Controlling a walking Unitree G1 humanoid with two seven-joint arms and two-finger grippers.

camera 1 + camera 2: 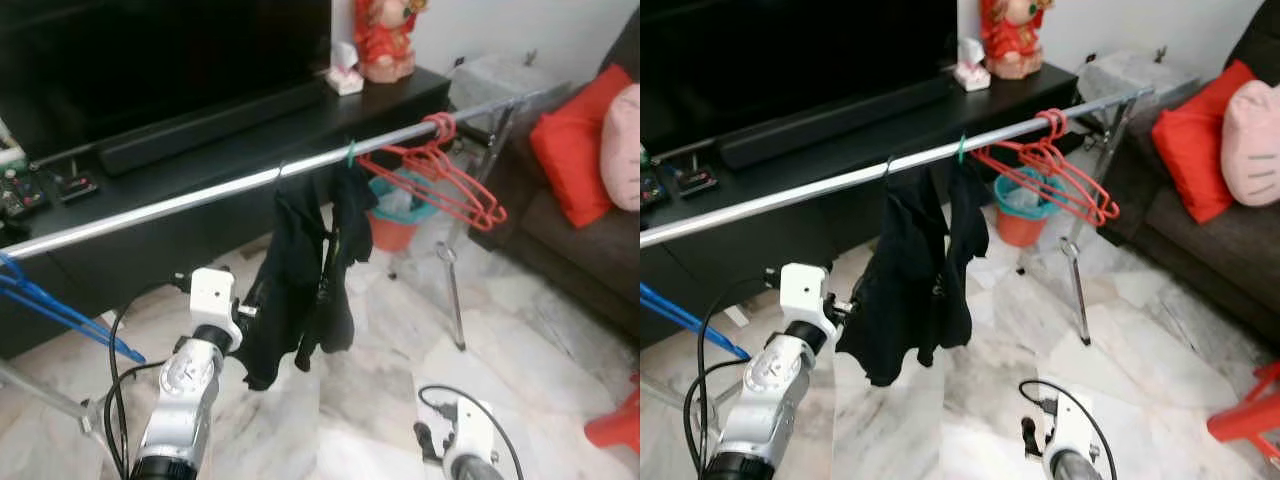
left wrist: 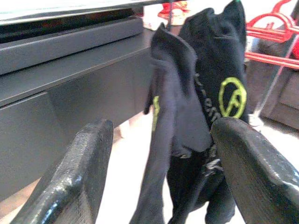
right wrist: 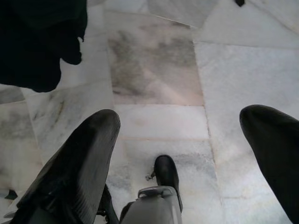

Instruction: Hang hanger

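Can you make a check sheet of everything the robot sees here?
Surface: marble floor.
Job's things: black shirt hanging on silver rail.
Clutter: red hangers at the rail's right end, blue hangers at left.
Grippers: left gripper open, facing the shirt; right gripper open, pointing at the floor.
Cables: black cables along the left arm.
Surroundings: TV cabinet, sofa with red cushion, teal bin.

garment hangs mid-rail; hangers to its right; tv cabinet behind.
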